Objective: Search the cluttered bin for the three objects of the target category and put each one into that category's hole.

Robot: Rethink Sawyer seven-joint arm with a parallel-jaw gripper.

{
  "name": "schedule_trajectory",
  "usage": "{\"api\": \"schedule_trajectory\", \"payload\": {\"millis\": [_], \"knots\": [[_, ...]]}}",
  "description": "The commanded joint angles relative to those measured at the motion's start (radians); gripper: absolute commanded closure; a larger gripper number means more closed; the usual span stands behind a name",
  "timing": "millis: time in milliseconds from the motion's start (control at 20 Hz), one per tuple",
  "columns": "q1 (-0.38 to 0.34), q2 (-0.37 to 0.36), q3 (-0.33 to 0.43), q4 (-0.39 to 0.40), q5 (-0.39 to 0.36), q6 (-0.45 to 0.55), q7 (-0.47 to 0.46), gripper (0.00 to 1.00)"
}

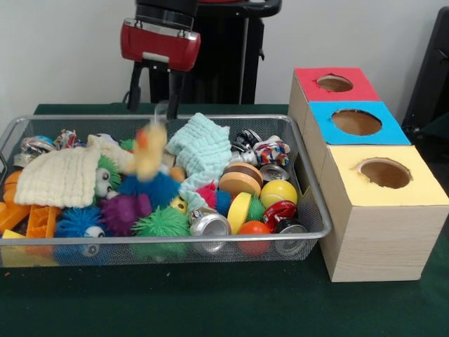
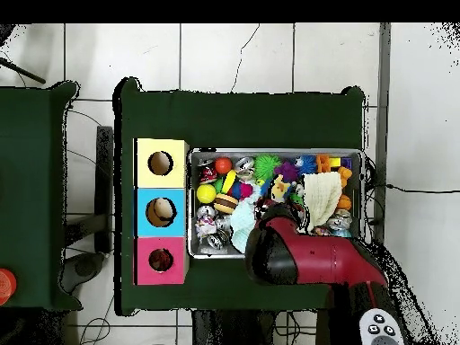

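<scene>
The silver wire-mesh bin (image 1: 313, 200) sits on the green table, full of clutter. My gripper (image 1: 152, 111) hangs above the bin's back left part with its two black fingers apart and the thin loop of a plush between them. Just under it a pale yellow plush with an orange spot (image 1: 149, 151) shows as a blur over the pile; it also shows in the overhead view (image 2: 278, 189). I cannot pick out the striped or the tan plush. The red-topped hole (image 1: 334, 83) is in the far box to the right of the bin, and shows in the overhead view (image 2: 161, 260). The red arm (image 2: 296, 256) hides the gripper from above.
A cream knitted cloth (image 1: 59, 175) and a mint one (image 1: 203, 147) lie on the pile, among blue (image 1: 81, 221), green (image 1: 163, 223) and purple (image 1: 125, 210) spiky balls, cans (image 1: 209, 226) and plastic balls. The blue-topped box (image 1: 356, 121) and yellow-topped box (image 1: 384, 173) stand nearer than the red one.
</scene>
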Motion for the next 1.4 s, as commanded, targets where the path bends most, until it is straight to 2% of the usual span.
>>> {"api": "schedule_trajectory", "payload": {"millis": [50, 600, 800, 850, 950, 1400], "knots": [[-0.056, 0.013, 0.084, 0.063, 0.036, -0.013, 0.111, 0.00], [-0.058, 0.051, 0.078, 0.027, 0.025, -0.008, 0.095, 0.00], [-0.080, 0.128, 0.125, -0.010, 0.000, -0.084, 0.085, 0.00], [-0.113, 0.146, 0.178, -0.004, -0.028, -0.123, 0.065, 0.00], [-0.126, 0.188, 0.211, -0.025, -0.057, -0.184, 0.060, 0.00], [-0.063, 0.284, 0.167, -0.132, -0.056, -0.220, 0.042, 0.00]]}}
